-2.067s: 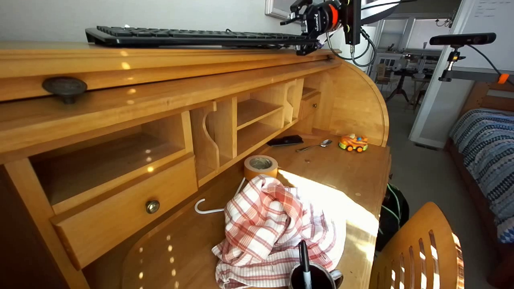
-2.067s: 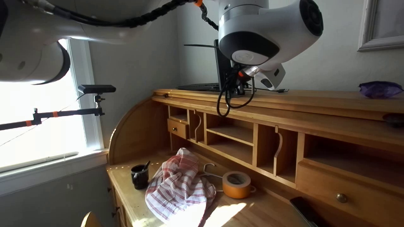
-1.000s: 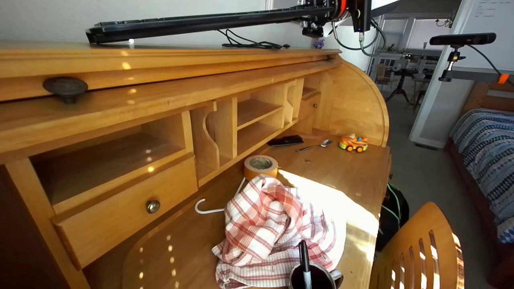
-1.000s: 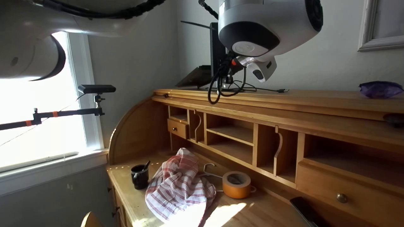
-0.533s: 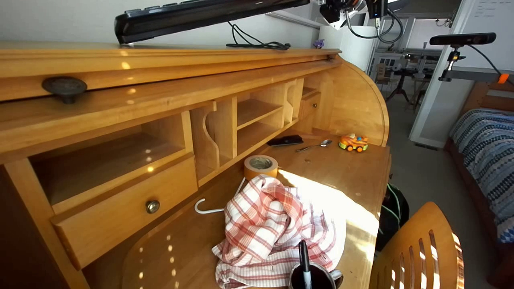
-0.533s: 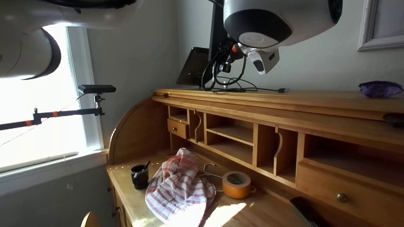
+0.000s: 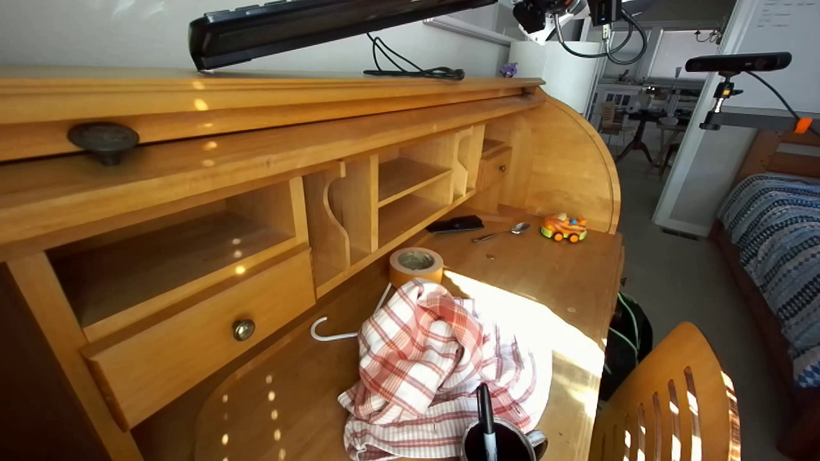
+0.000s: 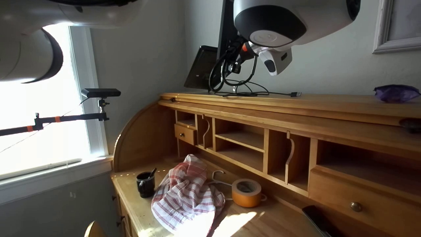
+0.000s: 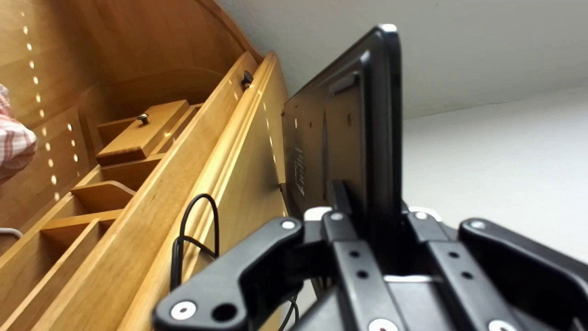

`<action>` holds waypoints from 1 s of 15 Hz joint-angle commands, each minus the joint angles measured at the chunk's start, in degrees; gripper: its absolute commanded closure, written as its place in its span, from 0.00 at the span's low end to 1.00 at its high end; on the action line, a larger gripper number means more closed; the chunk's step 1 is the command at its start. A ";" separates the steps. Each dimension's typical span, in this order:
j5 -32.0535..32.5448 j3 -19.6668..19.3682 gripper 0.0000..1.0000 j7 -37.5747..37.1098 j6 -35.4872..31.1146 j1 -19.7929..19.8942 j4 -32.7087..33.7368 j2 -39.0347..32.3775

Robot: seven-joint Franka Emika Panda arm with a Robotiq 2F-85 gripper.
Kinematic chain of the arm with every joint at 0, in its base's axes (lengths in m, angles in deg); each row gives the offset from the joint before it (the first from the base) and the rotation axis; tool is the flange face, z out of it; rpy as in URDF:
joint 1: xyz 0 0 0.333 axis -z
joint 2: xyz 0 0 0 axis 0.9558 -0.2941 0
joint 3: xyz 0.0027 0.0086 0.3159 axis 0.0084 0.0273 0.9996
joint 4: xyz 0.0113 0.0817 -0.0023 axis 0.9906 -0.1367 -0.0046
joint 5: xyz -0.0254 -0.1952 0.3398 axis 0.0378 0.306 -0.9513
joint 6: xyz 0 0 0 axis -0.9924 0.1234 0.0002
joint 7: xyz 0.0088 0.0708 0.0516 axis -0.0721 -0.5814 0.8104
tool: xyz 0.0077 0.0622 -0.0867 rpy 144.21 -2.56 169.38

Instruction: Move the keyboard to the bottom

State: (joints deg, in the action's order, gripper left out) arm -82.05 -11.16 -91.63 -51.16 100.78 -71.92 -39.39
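Note:
The black keyboard (image 7: 339, 29) is tilted above the desk's narrow top shelf, one end raised. Its low end is at the shelf; I cannot tell whether it touches. It also shows in an exterior view (image 8: 203, 67), and its underside fills the middle of the wrist view (image 9: 317, 138). My gripper (image 9: 374, 207) is shut on the keyboard's raised end, one finger on each face. In an exterior view the gripper is cut off at the top edge. The keyboard's thin cable (image 7: 416, 72) lies coiled on the shelf. The honey-coloured writing surface (image 7: 301, 397) lies below.
On the writing surface are a checked cloth (image 7: 423, 358), a tape roll (image 7: 415, 266), a mug with a pen (image 8: 145, 184), a white hanger (image 7: 333, 337), a dark phone (image 7: 456, 224), a spoon (image 7: 503, 232) and a toy car (image 7: 564, 228). A purple packet (image 8: 396, 93) sits on the top shelf.
The keyboard lay flat on the top shelf; its gripped end has risen and it now tilts. My gripper moved up and away from the shelf. In the last half second it shifted slightly.

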 commanded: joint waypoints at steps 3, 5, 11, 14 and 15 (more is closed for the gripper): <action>4.51 -1.79 0.95 1.05 -0.09 -1.12 0.10 2.05; 6.51 -2.44 0.95 1.90 -1.28 -1.92 -0.78 3.18; 8.71 -2.92 0.95 2.93 -7.37 -4.87 -3.88 6.70; 8.68 -3.17 0.95 3.27 -11.91 -6.43 -6.04 8.59; 8.84 -3.34 0.95 3.36 -13.91 -7.04 -7.02 9.38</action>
State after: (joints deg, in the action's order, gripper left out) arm -73.75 -13.59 -89.11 -59.87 95.50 -73.41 -34.25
